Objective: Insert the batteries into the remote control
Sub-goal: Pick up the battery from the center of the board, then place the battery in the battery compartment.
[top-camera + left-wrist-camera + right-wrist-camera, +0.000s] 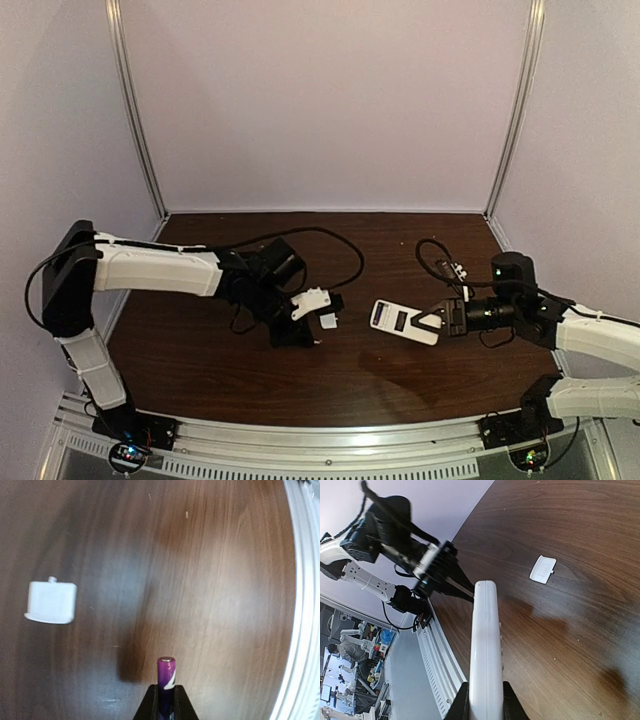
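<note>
Left pincer point(166, 694): clenched on one purple battery point(166, 667), whose end stands out past the fingertips. It is held over the dark wooden worktop point(225, 580), left of centre. A small white cover piece point(51, 602) lies flat just beside that pincer. Right pincer point(485, 696): grasping the white remote control point(485, 630) by one end, right of centre and apart from the battery. The remote is held clear of the worktop.

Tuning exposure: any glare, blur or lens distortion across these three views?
Top external: even light, purple cast, mild sheen on the table. Left wrist: battery sharp, dark shadow to its left, rail bowed by the lens. Right wrist: remote control bright, little surface detail; table shadows soft.
</note>
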